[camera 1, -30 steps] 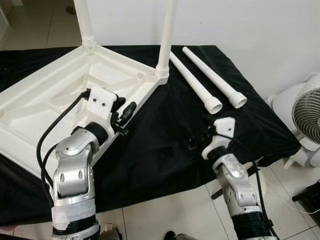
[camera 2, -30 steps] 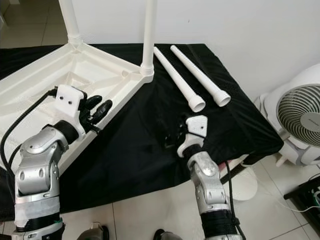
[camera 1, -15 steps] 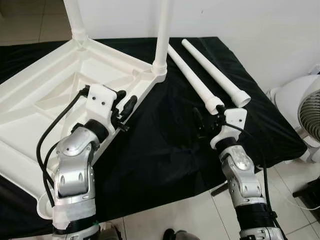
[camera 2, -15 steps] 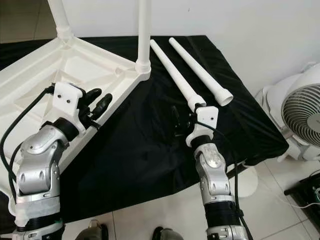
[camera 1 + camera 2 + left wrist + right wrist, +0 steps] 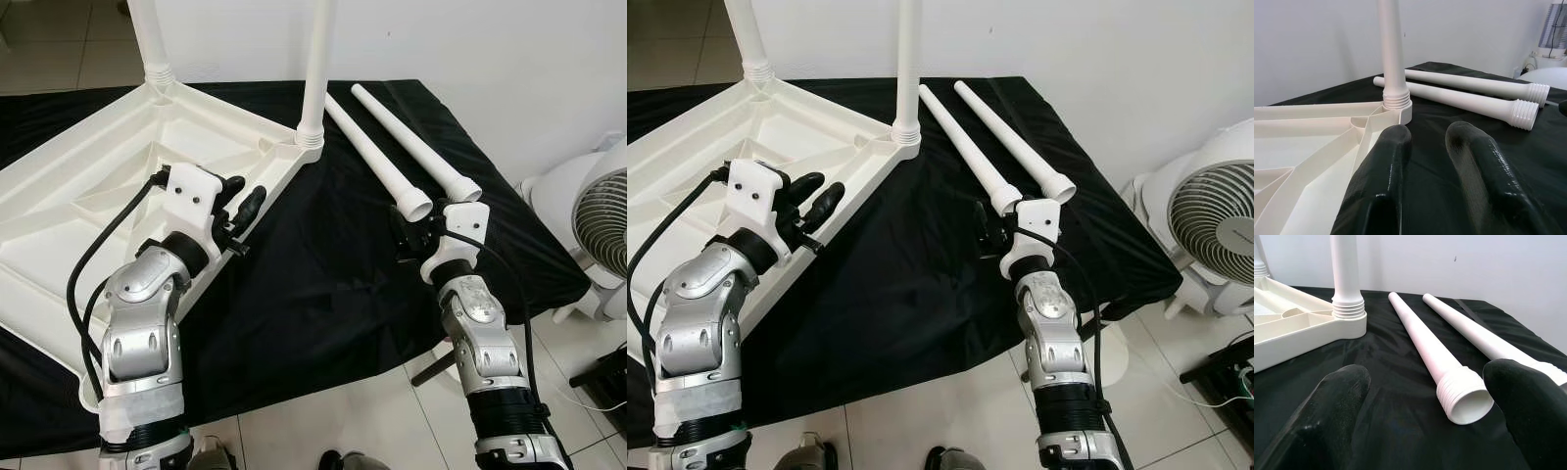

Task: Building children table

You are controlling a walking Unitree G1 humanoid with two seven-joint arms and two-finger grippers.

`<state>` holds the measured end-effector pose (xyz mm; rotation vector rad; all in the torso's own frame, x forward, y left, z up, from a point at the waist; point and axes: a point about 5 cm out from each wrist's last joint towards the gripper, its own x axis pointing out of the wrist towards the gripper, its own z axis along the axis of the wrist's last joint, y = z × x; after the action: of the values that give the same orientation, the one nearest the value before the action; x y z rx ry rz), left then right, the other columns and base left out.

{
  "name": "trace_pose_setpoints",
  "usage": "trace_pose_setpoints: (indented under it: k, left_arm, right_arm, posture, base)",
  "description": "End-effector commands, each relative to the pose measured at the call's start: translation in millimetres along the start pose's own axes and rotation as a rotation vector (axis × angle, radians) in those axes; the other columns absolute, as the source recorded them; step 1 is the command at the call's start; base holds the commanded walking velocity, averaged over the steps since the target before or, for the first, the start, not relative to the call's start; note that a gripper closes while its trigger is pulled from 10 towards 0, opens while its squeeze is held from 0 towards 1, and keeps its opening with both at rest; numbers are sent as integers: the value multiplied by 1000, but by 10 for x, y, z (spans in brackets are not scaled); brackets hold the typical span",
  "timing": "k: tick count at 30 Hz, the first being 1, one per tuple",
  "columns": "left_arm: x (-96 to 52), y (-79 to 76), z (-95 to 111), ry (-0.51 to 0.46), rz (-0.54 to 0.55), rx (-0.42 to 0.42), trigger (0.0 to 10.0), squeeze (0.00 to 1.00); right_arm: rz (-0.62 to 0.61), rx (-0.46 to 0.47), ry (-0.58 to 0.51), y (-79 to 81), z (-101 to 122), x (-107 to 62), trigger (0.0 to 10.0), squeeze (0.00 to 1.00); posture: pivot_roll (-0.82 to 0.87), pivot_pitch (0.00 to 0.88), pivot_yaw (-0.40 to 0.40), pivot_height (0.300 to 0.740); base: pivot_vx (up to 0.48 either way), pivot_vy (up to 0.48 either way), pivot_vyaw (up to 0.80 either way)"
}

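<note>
A white tabletop lies upside down on the black cloth. Two white legs stand screwed into its far corners. Two loose legs lie side by side on the cloth, the nearer leg and the farther leg, threaded ends toward me. My right gripper is open wide just short of the nearer leg's threaded end, which sits ahead between its fingers. My left gripper hovers open over the tabletop's near rim, holding nothing; its fingertips point at the nearer upright leg.
A white fan stands on the tiled floor past the table's right edge. A white wall runs close behind the table. Bare cloth lies between the tabletop and the loose legs.
My right gripper has moved forward and up the cloth to the nearer loose leg's threaded end. The left gripper has stayed over the tabletop rim. The camera has shifted slightly.
</note>
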<state>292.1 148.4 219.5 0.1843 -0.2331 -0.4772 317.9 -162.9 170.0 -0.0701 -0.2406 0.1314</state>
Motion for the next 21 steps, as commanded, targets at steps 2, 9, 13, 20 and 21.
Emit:
trace_pose_setpoints:
  k: [2, 9, 13, 20, 21]
  left_arm:
    - [-12, 112, -54, 18, 213, -6, 10000, 0]
    - [-9, 104, -72, 30, 202, 14, 10000, 0]
    - [-11, -4, -335, 185, 170, 65, 10000, 0]
    - [15, 9, -556, 316, 228, 43, 10000, 0]
    - [35, 41, -552, 315, 250, 43, 10000, 0]
  right_arm:
    - [4, 0, 4, 6, -25, -13, 10000, 0]
    - [9, 4, 7, 9, -29, -13, 10000, 0]
    - [12, 7, 9, 19, -35, -7, 10000, 0]
    - [14, 19, 1, 47, -26, 21, 10000, 0]
    - [15, 20, -1, 52, -24, 24, 10000, 0]
  posture:
    - [91, 87, -88, 740]
    - [94, 85, -86, 740]
    - [96, 81, -85, 740]
    - [101, 65, -81, 740]
    - [101, 65, -81, 740]
  base:
    - [0, 0, 0]
    - [0, 0, 0]
    - [0, 0, 0]
    - [0, 0, 0]
    - [0, 0, 0]
